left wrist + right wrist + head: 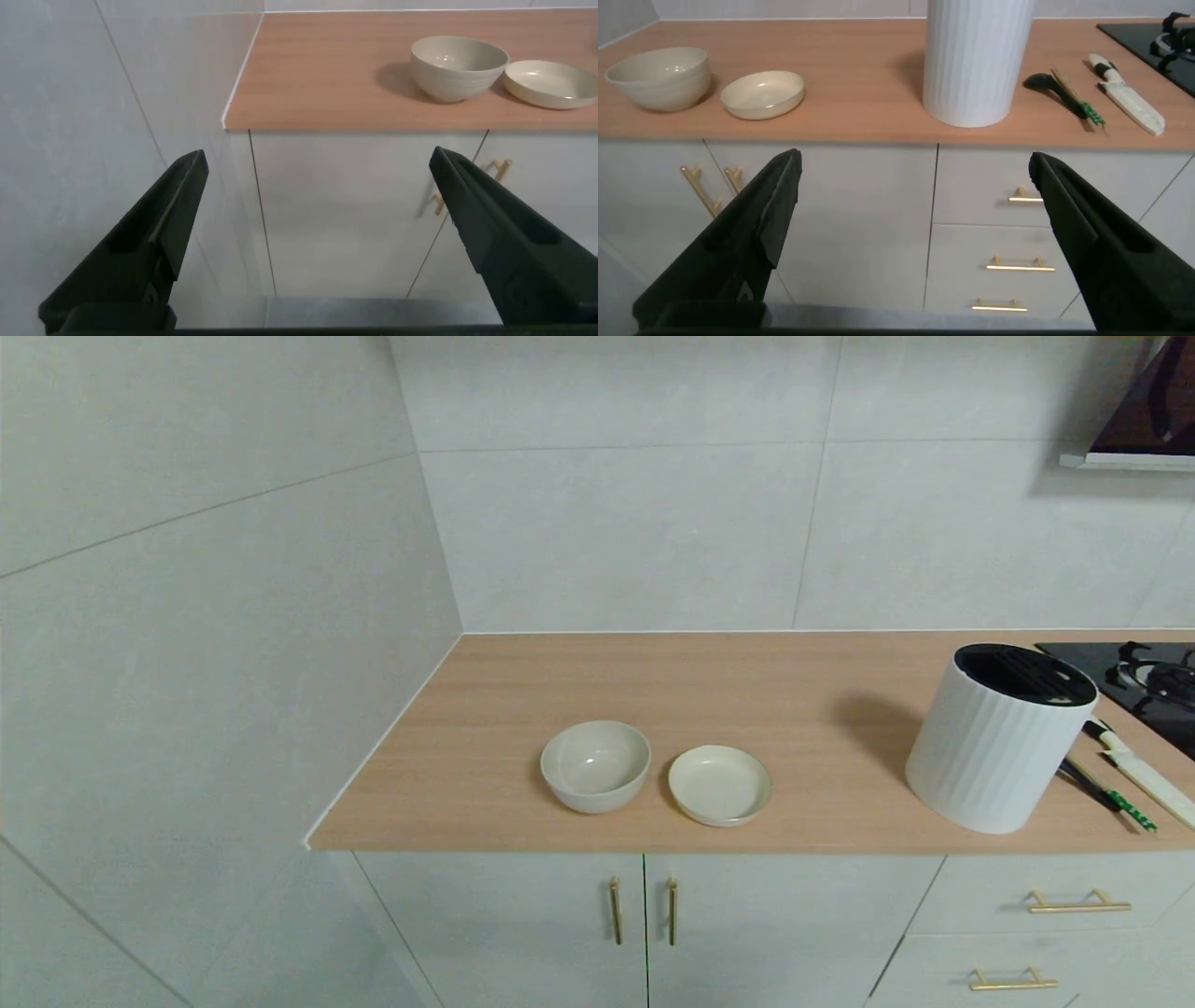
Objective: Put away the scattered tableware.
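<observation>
The left gripper [318, 247] and right gripper [915, 247] both hold their fingers wide apart, empty. Beyond the left's fingers sit a bowl [460, 67] and saucer [551, 83]. Beyond the right's stands a ribbed white holder [976, 61].

table [523, 691]: wood-grain, matt. bowl [595, 765] and dish [720, 785]: cream, glazed ceramic look, smooth, slight gloss. utensil holder [994, 747]: white, ribbed, matt. cabinet handles [615, 910]: brass-tone metal. wall tiles [616, 523]: smooth, low sheen.

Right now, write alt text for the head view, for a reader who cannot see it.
A bowl and a shallow plate sit side by side, apart, near the front edge of a wooden counter. To their right stands a white ribbed holder, with chopsticks and a knife lying beside it next to a stove.
</observation>
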Motion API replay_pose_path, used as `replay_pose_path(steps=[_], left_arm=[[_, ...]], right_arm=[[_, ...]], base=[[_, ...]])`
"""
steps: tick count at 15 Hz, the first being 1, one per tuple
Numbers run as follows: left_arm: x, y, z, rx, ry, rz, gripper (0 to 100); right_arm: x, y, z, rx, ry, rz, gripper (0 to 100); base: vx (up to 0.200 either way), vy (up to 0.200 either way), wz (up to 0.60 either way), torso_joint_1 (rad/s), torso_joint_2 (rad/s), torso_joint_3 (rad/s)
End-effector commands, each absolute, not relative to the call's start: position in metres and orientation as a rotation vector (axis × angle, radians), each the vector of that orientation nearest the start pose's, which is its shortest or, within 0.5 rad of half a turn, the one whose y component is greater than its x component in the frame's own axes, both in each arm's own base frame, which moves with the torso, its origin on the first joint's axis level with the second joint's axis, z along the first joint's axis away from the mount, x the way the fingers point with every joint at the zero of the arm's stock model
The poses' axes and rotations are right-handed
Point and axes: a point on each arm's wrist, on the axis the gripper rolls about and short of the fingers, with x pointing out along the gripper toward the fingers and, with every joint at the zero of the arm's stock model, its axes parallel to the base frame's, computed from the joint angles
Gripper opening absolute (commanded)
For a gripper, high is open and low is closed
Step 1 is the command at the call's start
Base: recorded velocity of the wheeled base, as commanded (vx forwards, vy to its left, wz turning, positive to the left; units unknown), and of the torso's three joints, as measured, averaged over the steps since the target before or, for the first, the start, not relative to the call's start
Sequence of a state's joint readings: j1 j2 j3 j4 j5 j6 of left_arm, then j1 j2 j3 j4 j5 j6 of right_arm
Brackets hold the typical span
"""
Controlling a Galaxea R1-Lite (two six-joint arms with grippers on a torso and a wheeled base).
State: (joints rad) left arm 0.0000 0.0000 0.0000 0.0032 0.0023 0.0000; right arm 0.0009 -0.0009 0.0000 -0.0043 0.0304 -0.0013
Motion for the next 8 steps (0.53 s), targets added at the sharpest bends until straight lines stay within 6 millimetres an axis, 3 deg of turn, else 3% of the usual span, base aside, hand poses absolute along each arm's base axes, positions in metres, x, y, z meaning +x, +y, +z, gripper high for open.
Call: replay_pose_path(steps=[1,5,8], left_arm=[[-0.0227,0.0001,0.0752,0.0,0.005,0.003,100],[-0.0227,0.0001,0.0752,0.0,0.005,0.003,100],[-0.0227,0.0001,0.0752,0.0,0.005,0.003,100]], right_arm=[[-0.0228,0.0007,0.076,-0.002,-0.005,0.032,100],[-0.0228,0.0007,0.076,-0.002,-0.005,0.032,100],[-0.0228,0.0007,0.076,-0.002,-0.005,0.032,100]], base=[[0.0,0.0,0.0,0.0,0.0,0.0],[0.0,0.0,0.0,-0.148,0.31,0.172],[0.0,0.0,0.0,-0.235,0.51,0.286]])
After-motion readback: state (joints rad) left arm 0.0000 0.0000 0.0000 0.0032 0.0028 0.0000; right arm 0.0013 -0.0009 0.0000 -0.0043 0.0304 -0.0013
